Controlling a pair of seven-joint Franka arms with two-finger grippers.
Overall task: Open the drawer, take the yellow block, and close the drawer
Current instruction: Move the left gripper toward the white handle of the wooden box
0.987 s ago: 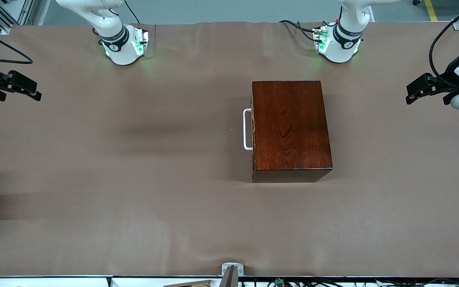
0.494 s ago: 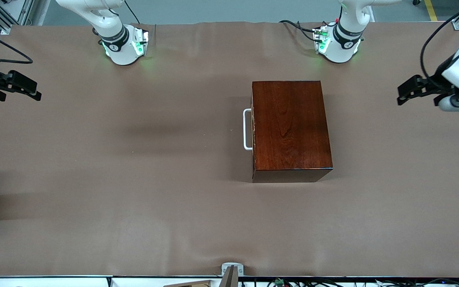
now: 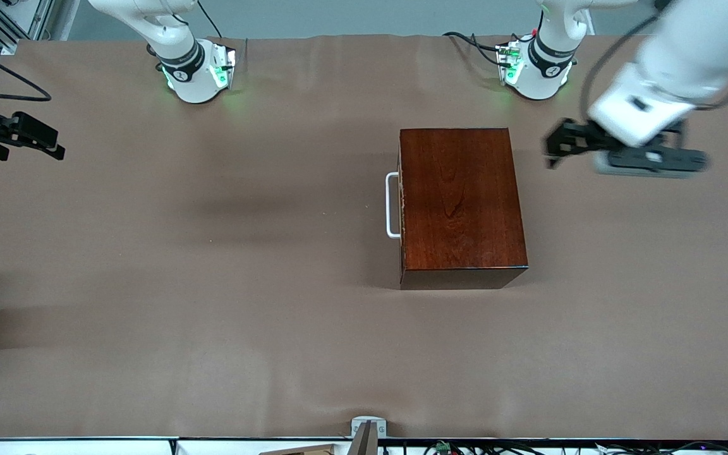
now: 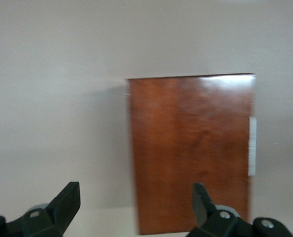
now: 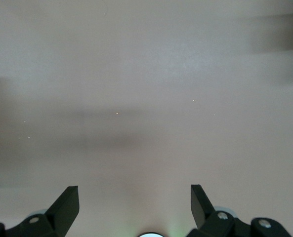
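The dark reddish-brown wooden box (image 3: 461,205) stands mid-table, with the drawer pushed in and only its white loop handle (image 3: 391,205) showing on the side toward the right arm's end. The box also shows in the left wrist view (image 4: 190,148). The yellow block is hidden. My left gripper (image 3: 553,146) is open and empty, up in the air over the table beside the box at the left arm's end. My right gripper (image 3: 54,144) is open and empty, waiting over the table's edge at the right arm's end.
Brown cloth covers the table (image 3: 212,284). The two arm bases (image 3: 196,72) (image 3: 534,69) stand along the table's edge farthest from the front camera. A small metal bracket (image 3: 367,430) sits at the nearest edge.
My left arm has swung in from the table's end toward the box, its gripper now close beside the box. The right arm and the box have not moved.
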